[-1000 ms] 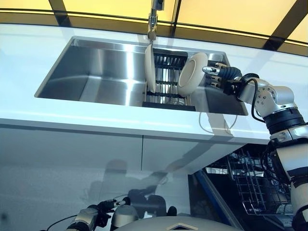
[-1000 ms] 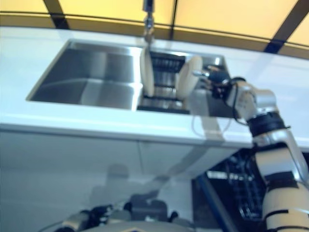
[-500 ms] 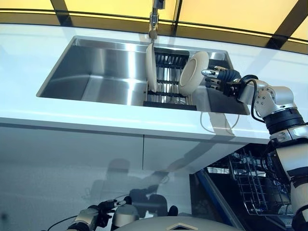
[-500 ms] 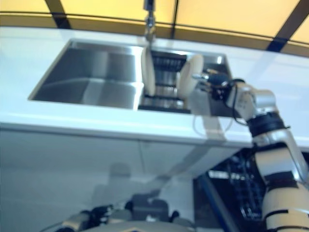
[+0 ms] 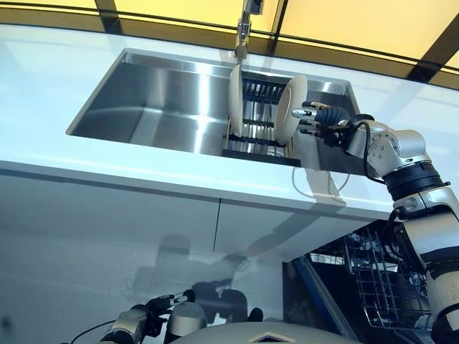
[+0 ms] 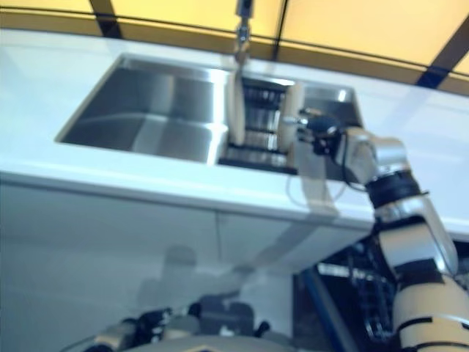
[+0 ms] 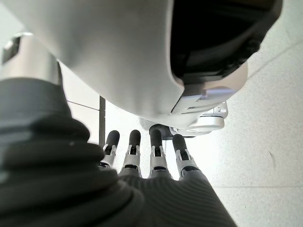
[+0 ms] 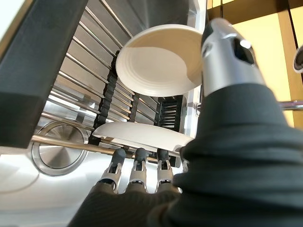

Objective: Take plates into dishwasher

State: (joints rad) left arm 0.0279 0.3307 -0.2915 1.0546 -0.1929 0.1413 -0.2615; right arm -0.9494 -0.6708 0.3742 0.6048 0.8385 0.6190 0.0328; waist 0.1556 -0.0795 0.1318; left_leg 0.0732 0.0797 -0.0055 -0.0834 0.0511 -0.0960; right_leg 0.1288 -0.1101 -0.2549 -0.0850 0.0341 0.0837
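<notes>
- The right hand [image 5: 320, 120] reaches at the nearer cream round plate [image 5: 289, 109] standing in the black ribbed dish rack [image 5: 259, 147]; its fingertips [image 8: 118, 156] are in plain sight by the rim, not covered by the plate's edge (the wrist view shows them too).
- The farther cream plate [image 5: 234, 100] hides part of the rack's slots behind it.
- The chrome tap [image 5: 246, 29] is cut off by the top edge.
- The wire dishwasher basket [image 5: 373, 279] runs behind the right arm and out of view.
- The left hand [image 5: 156, 308] is small, low and dark.
</notes>
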